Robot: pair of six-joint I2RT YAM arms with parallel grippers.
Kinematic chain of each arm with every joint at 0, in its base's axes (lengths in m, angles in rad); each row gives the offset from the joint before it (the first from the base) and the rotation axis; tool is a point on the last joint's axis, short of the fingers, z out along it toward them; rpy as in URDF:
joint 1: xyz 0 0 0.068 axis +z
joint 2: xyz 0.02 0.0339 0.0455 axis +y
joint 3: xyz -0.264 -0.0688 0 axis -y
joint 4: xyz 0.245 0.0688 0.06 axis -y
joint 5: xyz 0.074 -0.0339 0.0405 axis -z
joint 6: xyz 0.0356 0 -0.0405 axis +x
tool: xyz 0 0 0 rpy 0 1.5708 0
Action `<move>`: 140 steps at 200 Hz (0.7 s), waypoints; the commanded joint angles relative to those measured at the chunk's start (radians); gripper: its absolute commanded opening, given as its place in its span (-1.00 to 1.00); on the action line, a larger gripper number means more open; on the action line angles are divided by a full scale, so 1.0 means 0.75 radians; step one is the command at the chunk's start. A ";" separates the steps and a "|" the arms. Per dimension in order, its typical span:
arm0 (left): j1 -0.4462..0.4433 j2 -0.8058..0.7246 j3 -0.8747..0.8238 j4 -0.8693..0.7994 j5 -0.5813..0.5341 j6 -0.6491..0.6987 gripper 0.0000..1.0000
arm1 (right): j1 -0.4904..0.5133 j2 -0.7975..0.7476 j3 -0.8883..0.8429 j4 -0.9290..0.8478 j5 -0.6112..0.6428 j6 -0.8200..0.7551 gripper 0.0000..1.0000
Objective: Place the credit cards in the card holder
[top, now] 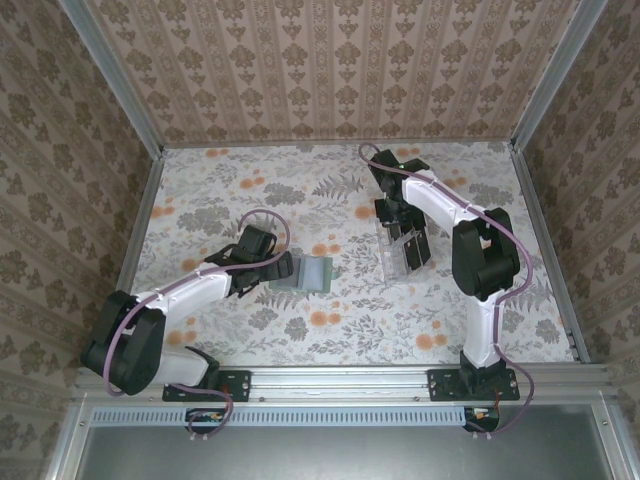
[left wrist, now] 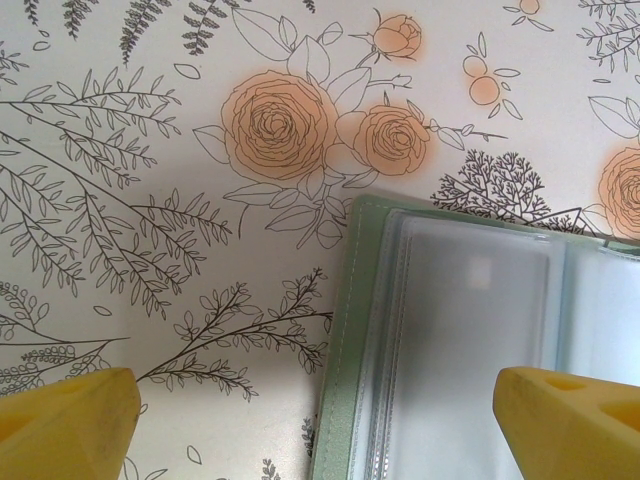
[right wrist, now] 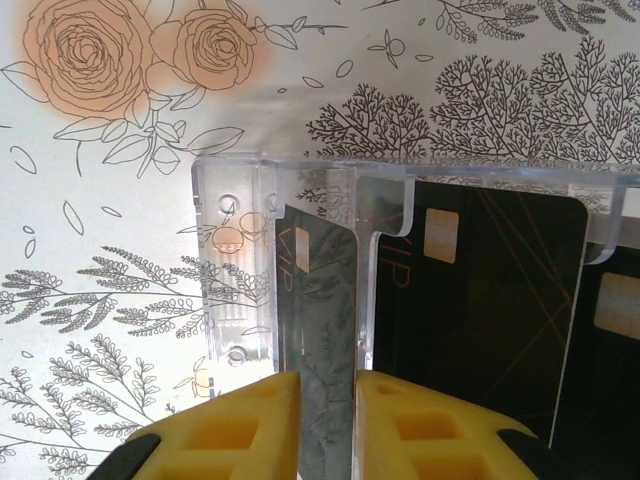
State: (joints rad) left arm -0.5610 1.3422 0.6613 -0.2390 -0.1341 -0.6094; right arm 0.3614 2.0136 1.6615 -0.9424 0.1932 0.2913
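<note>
The sage-green card holder lies open on the table, its clear sleeves facing up. My left gripper hovers wide open over its left edge, one yellow fingertip over bare table and the other above a sleeve. Black credit cards stand in a clear slotted rack. My right gripper reaches down into the rack. Its fingers stand narrowly apart on either side of the leftmost credit card, which leans through the gap.
The floral tabletop is bounded by a metal frame and patterned walls on three sides. The rack stands right of centre, close to the right arm's elbow. A clear divider of the rack rises just beyond the right finger.
</note>
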 commanded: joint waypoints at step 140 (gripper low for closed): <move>0.006 0.008 0.019 0.010 0.015 0.011 1.00 | -0.067 -0.060 -0.002 0.032 -0.195 0.045 -0.97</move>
State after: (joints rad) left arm -0.5613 1.3426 0.6613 -0.2321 -0.1265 -0.6094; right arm 0.3290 2.0083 1.6615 -0.9234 0.0971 0.3130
